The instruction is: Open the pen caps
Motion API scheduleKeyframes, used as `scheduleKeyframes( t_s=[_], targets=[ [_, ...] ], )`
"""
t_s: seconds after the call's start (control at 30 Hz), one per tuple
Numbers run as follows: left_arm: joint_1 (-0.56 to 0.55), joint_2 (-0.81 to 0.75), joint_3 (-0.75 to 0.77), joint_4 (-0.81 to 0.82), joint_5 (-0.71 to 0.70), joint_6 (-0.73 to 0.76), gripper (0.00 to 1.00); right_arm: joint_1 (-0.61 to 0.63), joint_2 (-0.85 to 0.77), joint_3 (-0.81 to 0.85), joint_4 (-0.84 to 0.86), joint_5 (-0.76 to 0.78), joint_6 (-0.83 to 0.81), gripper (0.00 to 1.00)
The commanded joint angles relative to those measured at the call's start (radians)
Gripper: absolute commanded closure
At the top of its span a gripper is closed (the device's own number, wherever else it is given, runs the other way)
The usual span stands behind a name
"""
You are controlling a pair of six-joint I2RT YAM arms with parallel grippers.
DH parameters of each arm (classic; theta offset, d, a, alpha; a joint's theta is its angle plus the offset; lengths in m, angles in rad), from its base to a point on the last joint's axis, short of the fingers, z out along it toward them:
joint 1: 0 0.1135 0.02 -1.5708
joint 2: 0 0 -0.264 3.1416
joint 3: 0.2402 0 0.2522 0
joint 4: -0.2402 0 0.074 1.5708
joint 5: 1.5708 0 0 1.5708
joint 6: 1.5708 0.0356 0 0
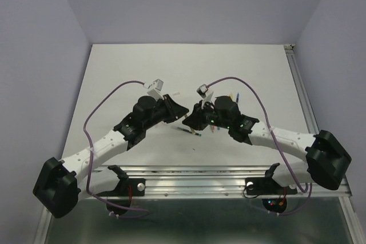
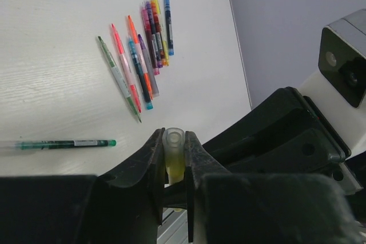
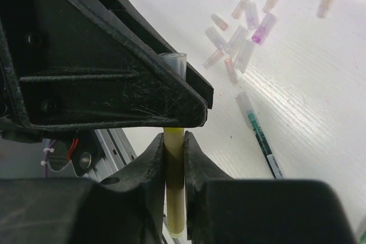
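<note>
Uncapping of one pen, shown at the moment of grip. The two arms meet nose to nose above the middle of the bench (image 1: 114, 72). The left claw (image 2: 174, 146) is closed almost fully, its two fingers pinching a pale translucent pen cap (image 2: 174, 136) whose end stands just clear of the fingertips, with yellow showing through lower down. The right claw (image 3: 174, 139) is likewise nearly closed, clamped on the body of the yellow pen (image 3: 174, 198) just below the left claw's housing. Cap and body lie on one line, and the cap appears to be seated on the pen. The step in hand is judged to be the pull itself: both grips are made, the separation is not. The next move calls for a straight draw of the two claws apart along the pen's axis, without bending and with both grips firm. Loose caps (image 3: 235, 39) lie scattered on the bench beyond, and a green pen (image 3: 264, 144) lies near them with its pale cap on. A row of coloured pens (image 2: 143, 55) lies well apart; these are uncapped.
</note>
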Motion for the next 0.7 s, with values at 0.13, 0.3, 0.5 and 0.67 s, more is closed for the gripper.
scheduleKeyframes(
  t_s=[0.13,0.3,0.5,0.67],
  targets=[
    [-0.003,-0.017,0.081,0.008,-0.156,0.023,1.00,0.000,-0.038,-0.013,0.054,-0.049,0.006,0.99],
    [0.085,0.051,0.190,0.008,-0.218,0.079,1.00,0.022,-0.078,-0.166,0.182,-0.126,0.176,0.99],
    [0.246,0.177,0.337,0.010,-0.115,0.136,1.00,0.088,-0.150,-0.308,0.236,-0.165,0.244,0.99],
    [0.324,0.204,0.336,-0.029,-0.077,0.155,1.00,0.089,-0.203,-0.323,0.148,-0.054,0.253,0.99]
  ],
)
